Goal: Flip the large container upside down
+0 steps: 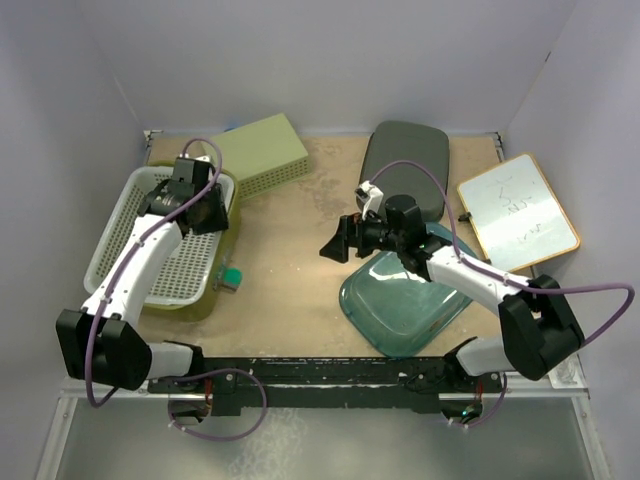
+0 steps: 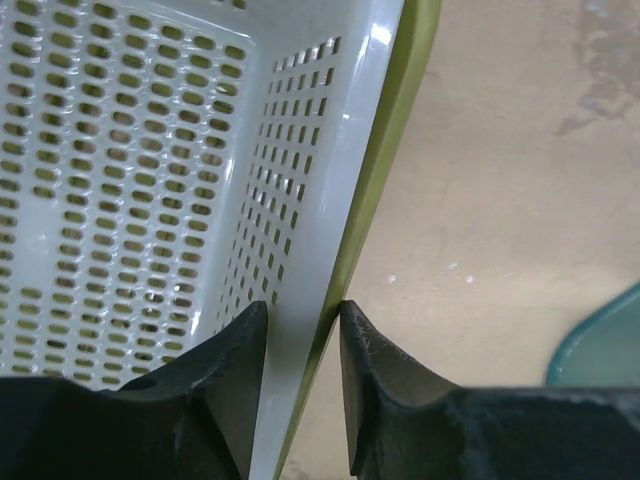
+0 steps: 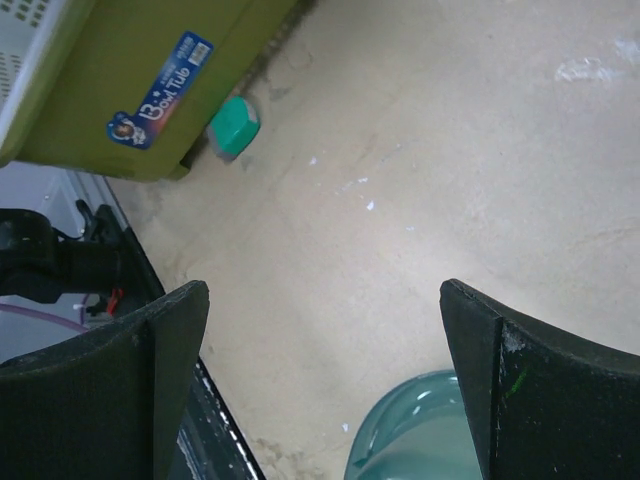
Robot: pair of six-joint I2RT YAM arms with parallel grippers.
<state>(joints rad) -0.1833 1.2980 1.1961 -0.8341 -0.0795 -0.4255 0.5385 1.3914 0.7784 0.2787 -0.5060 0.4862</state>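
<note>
The large container is an olive-green tub (image 1: 205, 300) at the left, with a white perforated basket (image 1: 150, 240) nested in it. My left gripper (image 1: 205, 205) is at the tub's far right rim. In the left wrist view the gripper (image 2: 305, 320) is closing across the white basket wall (image 2: 130, 150) and the green rim (image 2: 390, 150), one finger inside and one outside. My right gripper (image 1: 335, 245) is open and empty above the bare table middle, apart from the tub. The right wrist view shows the gripper (image 3: 325, 310) and the tub's labelled side (image 3: 170, 70).
A teal translucent lid (image 1: 405, 300) lies under the right arm. A dark grey lid (image 1: 405, 160) and a light green box (image 1: 262, 150) sit at the back. A whiteboard (image 1: 517, 212) lies at the right. A small teal latch (image 1: 231, 277) sticks out by the tub.
</note>
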